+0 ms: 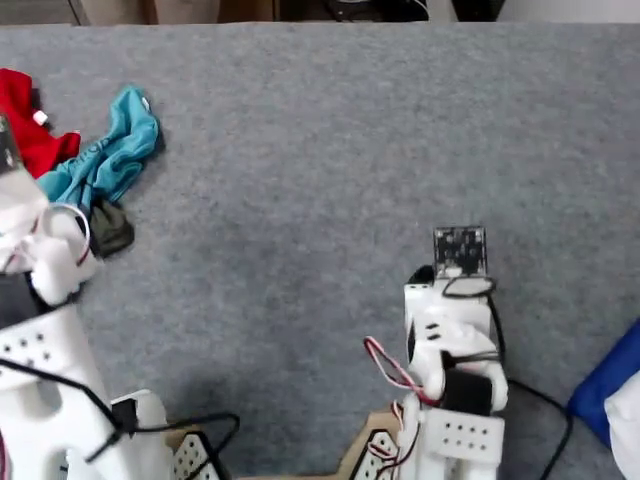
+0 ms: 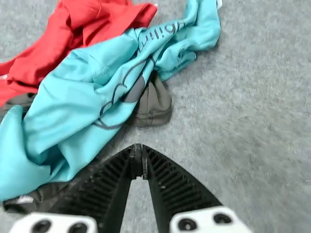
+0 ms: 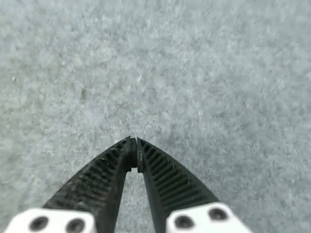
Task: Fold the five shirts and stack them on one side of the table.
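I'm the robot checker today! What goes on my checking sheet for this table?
Surface: grey fuzzy table cover, lying flat.
Job's things: red shirt, teal shirt and dark shirt crumpled in one heap, none folded; the teal one lies over the dark one. Blue cloth at the opposite edge, perhaps another shirt.
Clutter: nothing seen.
Grippers: left gripper shut and empty, just short of the heap; right gripper shut and empty, over bare cover.
Cables: black cable by the right arm's base; red and white wires on that arm.
Surroundings: too little shows past the far edge to tell.
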Robot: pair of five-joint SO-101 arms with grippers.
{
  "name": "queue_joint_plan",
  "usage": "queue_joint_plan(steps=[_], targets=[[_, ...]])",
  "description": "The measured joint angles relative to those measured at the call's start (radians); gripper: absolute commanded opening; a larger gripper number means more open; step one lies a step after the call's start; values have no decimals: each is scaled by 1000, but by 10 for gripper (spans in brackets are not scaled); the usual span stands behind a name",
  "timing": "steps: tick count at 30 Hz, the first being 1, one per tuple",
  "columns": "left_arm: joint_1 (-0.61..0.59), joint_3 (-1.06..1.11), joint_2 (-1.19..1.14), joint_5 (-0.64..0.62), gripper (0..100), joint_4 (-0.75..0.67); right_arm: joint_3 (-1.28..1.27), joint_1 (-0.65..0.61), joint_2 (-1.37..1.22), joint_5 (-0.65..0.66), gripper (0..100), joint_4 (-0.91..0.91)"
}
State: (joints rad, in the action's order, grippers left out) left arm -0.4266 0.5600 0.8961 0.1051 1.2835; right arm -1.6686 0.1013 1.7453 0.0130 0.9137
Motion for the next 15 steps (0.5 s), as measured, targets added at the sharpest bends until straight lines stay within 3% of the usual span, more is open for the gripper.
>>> queue_joint_plan(steps=[4, 15], targets=[[0, 140, 120, 0, 19, -81, -18, 0, 60, 0, 6, 109], [0, 255, 213, 2, 19, -94, -23, 2, 61, 0, 6, 347]])
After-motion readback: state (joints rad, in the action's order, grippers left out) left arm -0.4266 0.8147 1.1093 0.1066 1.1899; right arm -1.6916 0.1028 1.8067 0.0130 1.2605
